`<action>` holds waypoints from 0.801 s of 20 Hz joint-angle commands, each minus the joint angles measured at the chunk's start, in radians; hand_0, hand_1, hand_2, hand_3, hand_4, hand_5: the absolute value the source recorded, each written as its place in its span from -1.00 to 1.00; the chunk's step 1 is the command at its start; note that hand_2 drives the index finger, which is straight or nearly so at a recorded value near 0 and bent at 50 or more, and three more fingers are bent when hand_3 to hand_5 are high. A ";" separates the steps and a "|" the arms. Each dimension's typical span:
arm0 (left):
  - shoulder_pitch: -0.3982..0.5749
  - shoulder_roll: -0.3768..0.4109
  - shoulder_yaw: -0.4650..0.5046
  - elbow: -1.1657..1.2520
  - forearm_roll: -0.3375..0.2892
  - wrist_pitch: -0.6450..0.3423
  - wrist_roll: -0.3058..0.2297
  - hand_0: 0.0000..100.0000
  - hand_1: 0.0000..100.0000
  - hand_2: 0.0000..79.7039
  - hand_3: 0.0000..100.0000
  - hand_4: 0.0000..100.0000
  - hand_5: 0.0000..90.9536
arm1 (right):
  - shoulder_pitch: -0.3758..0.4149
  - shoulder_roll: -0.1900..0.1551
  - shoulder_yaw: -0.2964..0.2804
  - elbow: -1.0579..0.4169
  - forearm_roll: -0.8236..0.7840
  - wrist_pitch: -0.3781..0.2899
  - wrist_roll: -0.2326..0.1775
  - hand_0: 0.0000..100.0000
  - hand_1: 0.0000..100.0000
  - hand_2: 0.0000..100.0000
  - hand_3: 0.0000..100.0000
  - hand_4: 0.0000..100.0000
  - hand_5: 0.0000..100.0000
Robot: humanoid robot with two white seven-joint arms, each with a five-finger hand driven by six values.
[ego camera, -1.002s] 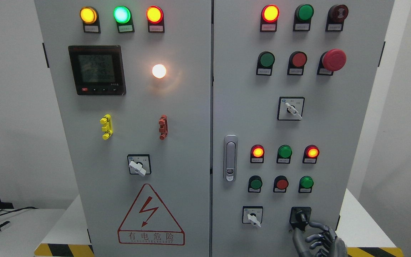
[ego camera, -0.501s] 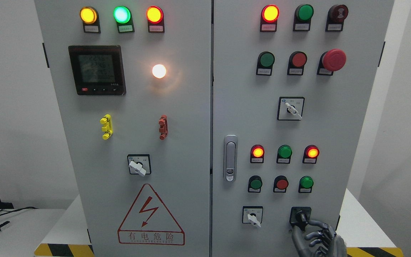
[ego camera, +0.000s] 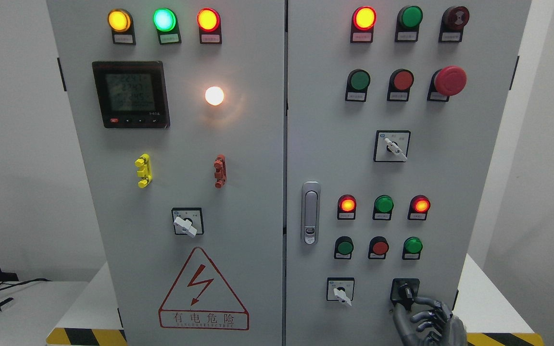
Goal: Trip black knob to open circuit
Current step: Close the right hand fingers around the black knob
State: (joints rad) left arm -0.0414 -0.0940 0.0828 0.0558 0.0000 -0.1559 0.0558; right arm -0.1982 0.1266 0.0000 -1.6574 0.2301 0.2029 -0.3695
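Right hand (ego camera: 428,322): dark grey, entering at the lower right corner, fingers (ego camera: 426,302) curled, index and thumb reaching up to the lower edge of the black knob (ego camera: 405,291). Whether they actually pinch the knob cannot be told; the fingertips are touching or just beside it.

Black knob: mounted on a black square plate at the bottom right of the right cabinet door (ego camera: 450,168), directly above and slightly left of the hand.

White selector switch (ego camera: 340,290): same row, left of the black knob, well clear of the hand.

Row above the knob: green, red and green push buttons (ego camera: 379,248). Above these, three indicator lamps (ego camera: 384,204), the outer two lit red-orange, the middle one green and unlit.

Door handle (ego camera: 310,212): silver, upright, at the left edge of the right door.

Upper right door: second white selector switch, red mushroom button (ego camera: 450,80), further buttons and lamps.

Left cabinet door (ego camera: 238,192): digital meter (ego camera: 130,94), lit white lamp, yellow and red clips, one selector switch, red triangular hazard sign (ego camera: 203,290).

Worktop (ego camera: 31,307): white, carrying the cabinet, with black cables at the far left.
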 commanded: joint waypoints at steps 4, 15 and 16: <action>0.000 -0.001 0.000 0.001 -0.031 -0.001 -0.001 -0.76 -0.22 -1.00 -1.00 -1.00 -1.00 | -0.006 0.001 -0.028 0.001 0.002 0.003 0.000 -0.46 0.55 -0.10 0.48 0.66 0.92; 0.000 0.000 0.000 0.001 -0.031 -0.001 -0.001 -0.76 -0.22 -1.00 -1.00 -1.00 -1.00 | -0.006 0.001 -0.026 0.008 0.002 0.003 0.000 -0.44 0.54 -0.08 0.49 0.66 0.92; 0.000 -0.001 0.000 -0.001 -0.031 -0.001 -0.001 -0.76 -0.22 -1.00 -1.00 -1.00 -1.00 | -0.006 0.001 -0.026 0.010 0.002 0.003 0.000 -0.44 0.54 -0.08 0.50 0.66 0.92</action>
State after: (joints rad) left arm -0.0414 -0.0940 0.0828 0.0557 0.0000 -0.1559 0.0558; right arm -0.2039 0.1272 0.0000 -1.6545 0.2315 0.2049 -0.3695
